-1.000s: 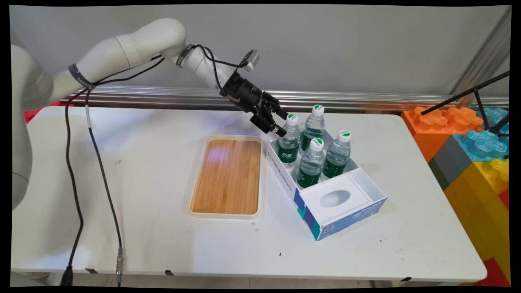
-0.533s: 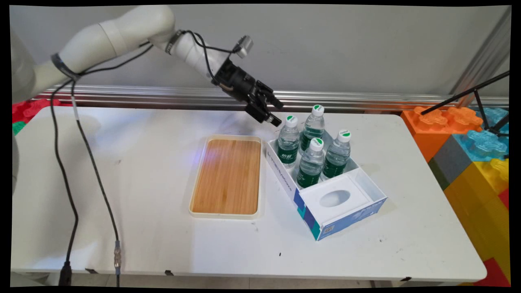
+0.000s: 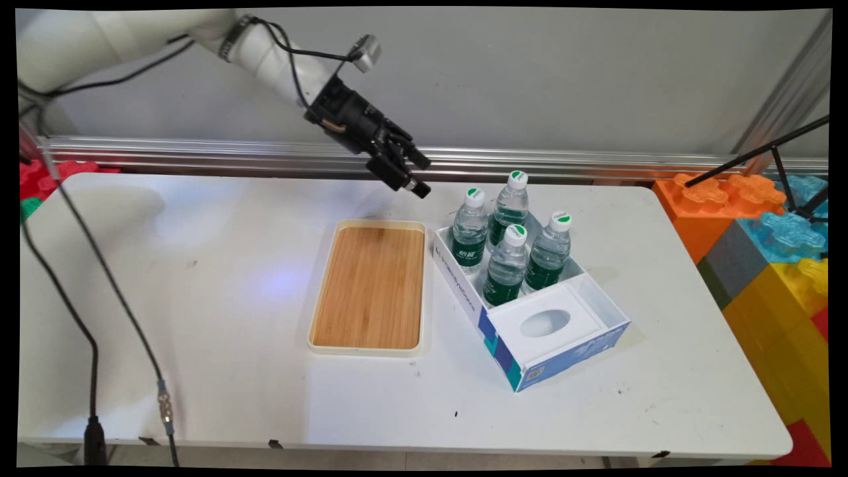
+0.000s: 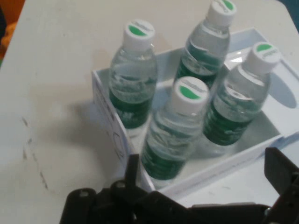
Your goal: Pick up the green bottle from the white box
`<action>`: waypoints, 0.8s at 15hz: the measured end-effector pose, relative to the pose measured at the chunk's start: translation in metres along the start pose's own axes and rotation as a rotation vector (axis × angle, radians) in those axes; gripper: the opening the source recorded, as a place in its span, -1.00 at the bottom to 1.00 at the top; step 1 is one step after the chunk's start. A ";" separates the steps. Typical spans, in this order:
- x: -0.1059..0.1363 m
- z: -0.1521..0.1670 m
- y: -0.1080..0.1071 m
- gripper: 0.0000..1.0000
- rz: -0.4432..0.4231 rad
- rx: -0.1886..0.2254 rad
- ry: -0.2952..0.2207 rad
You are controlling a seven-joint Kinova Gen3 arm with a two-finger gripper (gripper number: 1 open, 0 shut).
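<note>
Gripper (image 3: pixel 409 174): empty, fingers spread apart, raised left of and beyond the bottles.
Bottles (image 3: pixel 509 232): all four upright in the box (image 3: pixel 530 344), untouched.
Tray (image 3: pixel 369 286): bare, just left of the box.

lower halves of the four clear green-labelled water bottles (image 3: pixel 509 255) show above the white-and-blue cardboard box (image 3: pixel 530 318) wall. label print too small to read. black two-finger gripper (image 3: pixel 414 173) fingertips cut off at hand view's bottom edge. colourful giant toy bricks (image 3: pixel 768 245) cropped right.
</note>
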 end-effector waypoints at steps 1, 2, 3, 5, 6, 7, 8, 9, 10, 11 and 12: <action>0.000 -0.005 0.012 1.00 -0.016 0.015 -0.008; 0.001 -0.008 0.026 1.00 -0.026 0.030 -0.008; 0.000 -0.008 0.038 1.00 -0.033 0.041 -0.015; 0.001 -0.007 0.066 1.00 -0.044 0.065 -0.022; 0.001 -0.004 0.081 1.00 -0.047 0.078 -0.031; 0.001 0.000 0.094 1.00 -0.050 0.091 -0.037; 0.001 0.002 0.104 1.00 -0.051 0.102 -0.040; 0.002 0.005 0.113 1.00 -0.051 0.114 -0.044; 0.003 0.010 0.122 1.00 -0.048 0.128 -0.046; 0.004 0.015 0.132 1.00 -0.046 0.144 -0.049; 0.005 0.018 0.137 1.00 -0.045 0.154 -0.049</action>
